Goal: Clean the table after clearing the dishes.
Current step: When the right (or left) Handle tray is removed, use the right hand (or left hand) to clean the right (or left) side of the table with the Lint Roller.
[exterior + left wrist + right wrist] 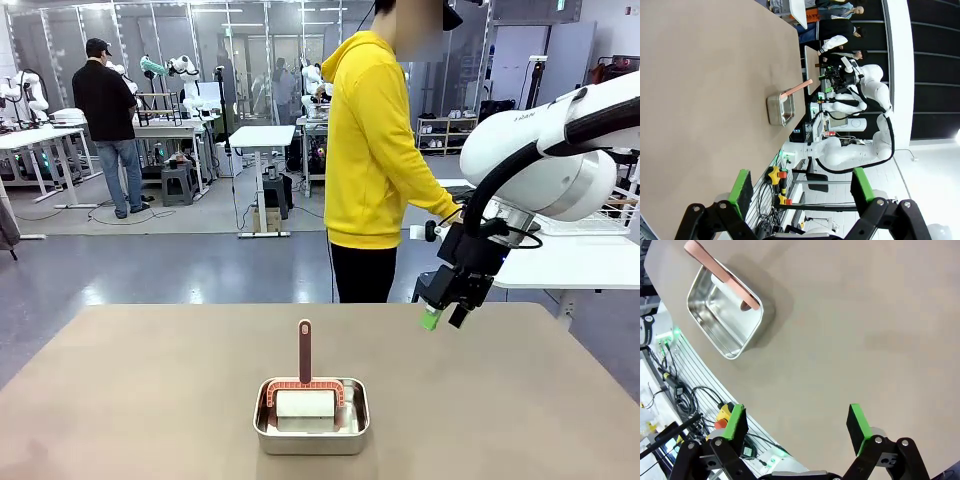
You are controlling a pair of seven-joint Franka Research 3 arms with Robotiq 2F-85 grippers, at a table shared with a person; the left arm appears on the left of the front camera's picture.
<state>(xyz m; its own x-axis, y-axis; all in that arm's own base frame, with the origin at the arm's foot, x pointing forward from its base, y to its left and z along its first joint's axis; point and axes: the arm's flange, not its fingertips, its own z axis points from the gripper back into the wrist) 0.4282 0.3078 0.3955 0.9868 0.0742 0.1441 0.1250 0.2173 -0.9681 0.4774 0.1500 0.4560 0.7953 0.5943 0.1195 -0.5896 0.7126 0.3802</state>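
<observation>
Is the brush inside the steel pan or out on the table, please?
Inside: the brush rests in the steel pan, its handle sticking up past the far rim.

My front view comes through bright and even, with flat white overhead light. Strip lights reflect in the glass partitions (240, 60) at the back, and the grey floor (150, 260) carries a sheen. The matte table (150, 400) gives no glare, and the steel pan (311, 432) casts only a faint, soft shadow around its base. Focus holds from near to far.

In my right wrist view the pan's inside glints in hot patches and its shadow falls softly to one side. The table's edge bows there with the wide-angle lens.

My left wrist view is harsh in contrast, with a white surface (930, 190) almost blown out beside dark panels (935, 50). Straight lines bend near the borders.
</observation>
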